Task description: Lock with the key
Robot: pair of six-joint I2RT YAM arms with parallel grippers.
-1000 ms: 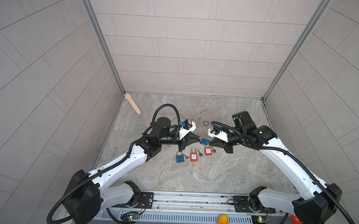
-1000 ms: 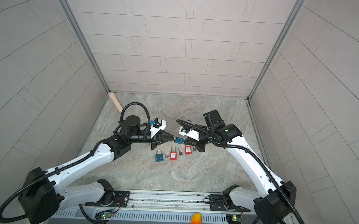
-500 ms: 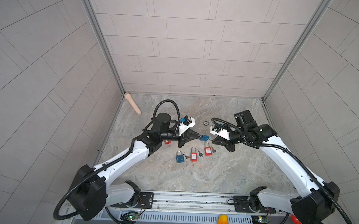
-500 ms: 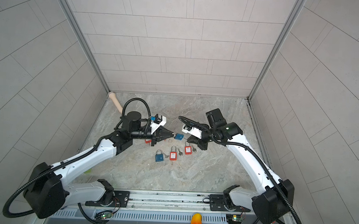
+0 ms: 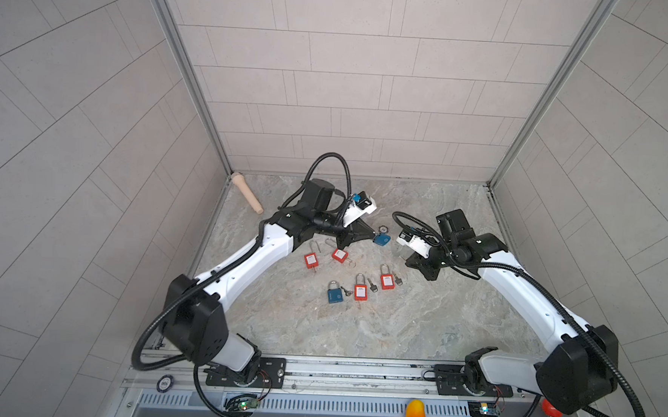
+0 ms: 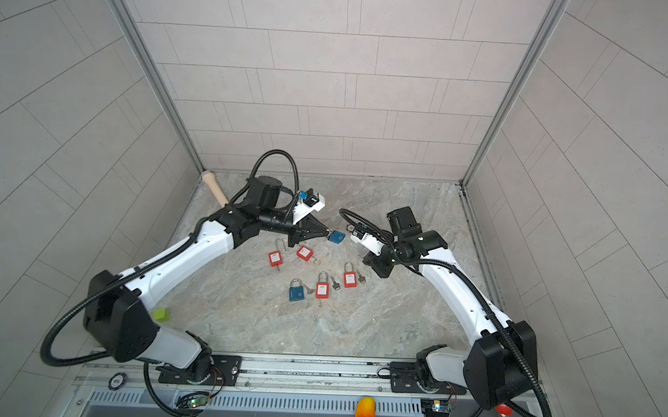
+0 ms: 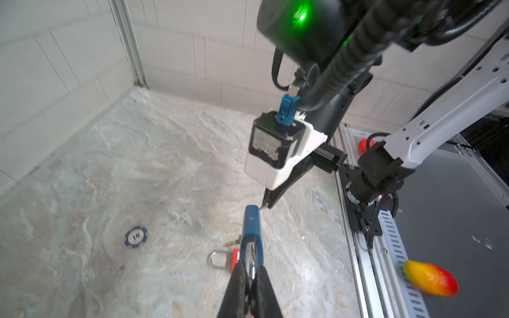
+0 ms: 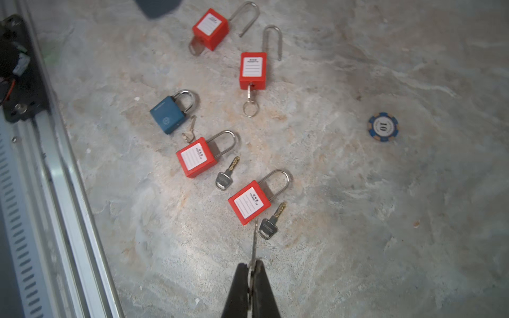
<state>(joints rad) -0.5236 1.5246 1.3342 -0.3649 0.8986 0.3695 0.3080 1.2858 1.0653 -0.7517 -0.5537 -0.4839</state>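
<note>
Fingers [image 7: 237, 286] of the left gripper [image 7: 250, 271] pinch the steel shackle; blue padlock [image 7: 251, 224] juts out beyond them, slim, edge-on, mid-table. Further on, right gripper [image 8: 250, 268] is clenched on a thin silver key [image 8: 255, 239], tip apart from the lock.

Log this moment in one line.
left fingers shut on small blue metal-shackled padlock | right fingers shut on thin silver key | key not yet in padlock

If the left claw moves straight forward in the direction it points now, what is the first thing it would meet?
Probably the right claw, which pinches a key. The left claw holds a blue padlock by its shackle, and the padlock's body points at that claw's tip. The gap's depth is unclear.
</note>
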